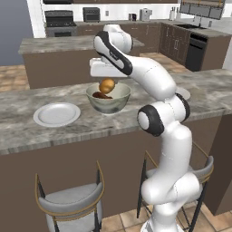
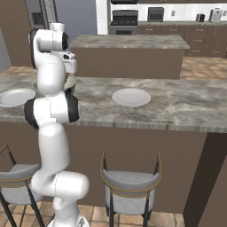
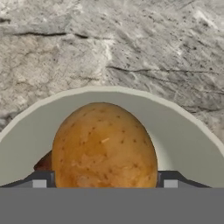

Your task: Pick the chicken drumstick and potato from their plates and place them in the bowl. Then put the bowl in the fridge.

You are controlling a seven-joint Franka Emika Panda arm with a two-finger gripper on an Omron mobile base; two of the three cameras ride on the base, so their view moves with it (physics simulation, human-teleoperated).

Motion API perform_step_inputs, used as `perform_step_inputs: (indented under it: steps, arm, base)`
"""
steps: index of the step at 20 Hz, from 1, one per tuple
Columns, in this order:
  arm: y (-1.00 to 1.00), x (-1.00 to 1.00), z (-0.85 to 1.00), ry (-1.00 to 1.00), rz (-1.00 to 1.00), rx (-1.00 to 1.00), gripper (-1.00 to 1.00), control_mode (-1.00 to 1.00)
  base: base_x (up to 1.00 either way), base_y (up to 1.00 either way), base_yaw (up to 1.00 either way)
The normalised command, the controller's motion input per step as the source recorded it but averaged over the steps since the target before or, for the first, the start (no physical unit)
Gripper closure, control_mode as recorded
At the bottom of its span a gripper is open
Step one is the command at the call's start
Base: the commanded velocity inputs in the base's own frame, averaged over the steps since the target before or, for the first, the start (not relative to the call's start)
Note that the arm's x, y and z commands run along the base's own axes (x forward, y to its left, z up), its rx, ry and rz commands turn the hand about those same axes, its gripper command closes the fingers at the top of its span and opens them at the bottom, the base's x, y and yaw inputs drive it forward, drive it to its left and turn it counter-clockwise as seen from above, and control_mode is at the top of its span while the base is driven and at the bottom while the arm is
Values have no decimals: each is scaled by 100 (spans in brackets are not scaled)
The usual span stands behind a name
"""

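Note:
My gripper (image 1: 107, 82) hangs over the cream-white bowl (image 1: 118, 100) on the near counter, shut on the golden-orange potato (image 1: 107, 85). In the hand view the potato (image 3: 105, 144) sits between the two fingertips (image 3: 39, 182), with the bowl's wall (image 3: 188, 140) behind it. The dark brown chicken drumstick (image 1: 100, 95) lies inside the bowl, a sliver of the drumstick (image 3: 43, 162) showing left of the potato. One white plate (image 1: 56, 114) lies bare left of the bowl; the other plate (image 2: 131, 96) lies bare to its right. The fridge (image 2: 39, 15) stands far back left.
The marble counter (image 1: 27, 131) runs across the front, with two grey stools (image 1: 70, 199) under its near edge. A second island (image 2: 128, 42) stands behind it, and a stove (image 1: 60, 23) and dark cabinets line the back wall.

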Motion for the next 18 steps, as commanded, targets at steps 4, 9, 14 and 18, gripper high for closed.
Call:
perform_step_inputs:
  steps: [4,9,14,18]
  arm:
    - [0,-13,-19,0,-15,0,100,-100]
    - [-5,-26,-7,0,-15,0,100,-100]
    - [-14,-37,0,0,-16,0,100,-100]
    - [-13,-34,0,0,-16,0,100,-100]
  base:
    - [0,0,0]
    - [0,0,0]
    - [0,0,0]
    - [0,0,0]
